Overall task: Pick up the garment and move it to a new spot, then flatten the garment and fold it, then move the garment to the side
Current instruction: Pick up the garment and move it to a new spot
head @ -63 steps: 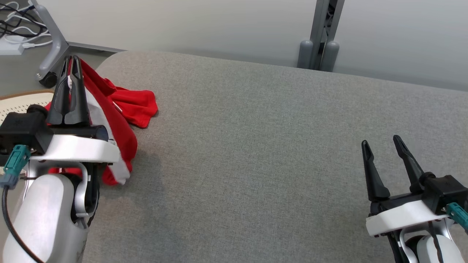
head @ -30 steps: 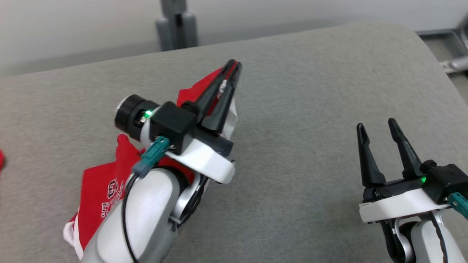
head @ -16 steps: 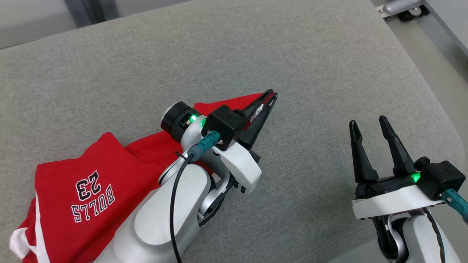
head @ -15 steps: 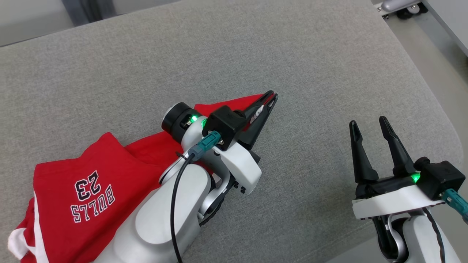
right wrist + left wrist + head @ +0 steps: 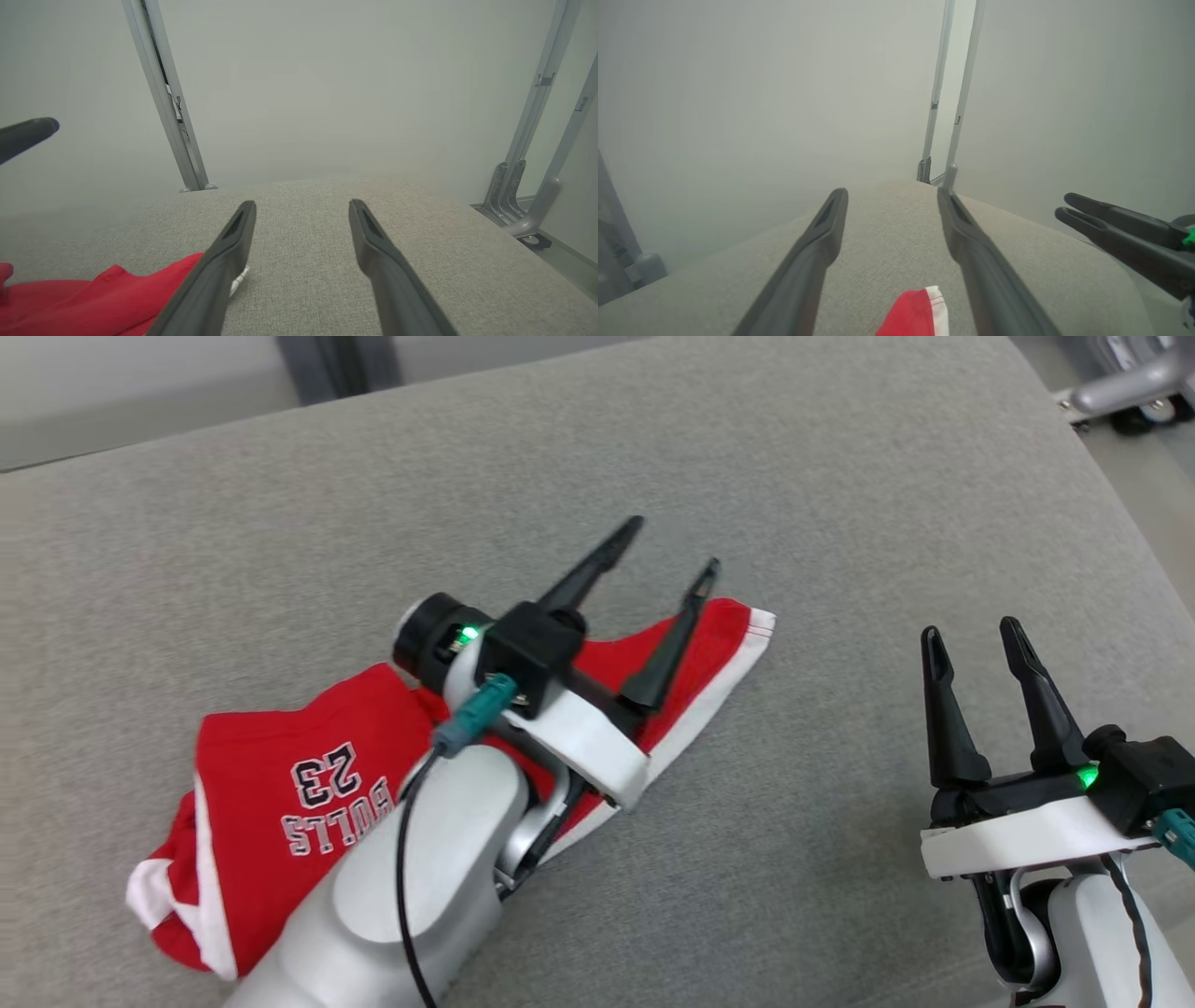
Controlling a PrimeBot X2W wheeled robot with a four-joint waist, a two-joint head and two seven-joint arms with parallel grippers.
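Grey padding (image 5: 840,476) bears the red garment (image 5: 271,775) under the left gripper (image 5: 673,543), just sprung wide, apparently releasing it; the right gripper (image 5: 971,630) idles open alongside. Flattening comes next.

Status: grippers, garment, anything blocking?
Left gripper open over corner of red garment, not gripping. Right gripper open, empty. Garment crumpled on grey padded surface, not folded. No obstruction seen.
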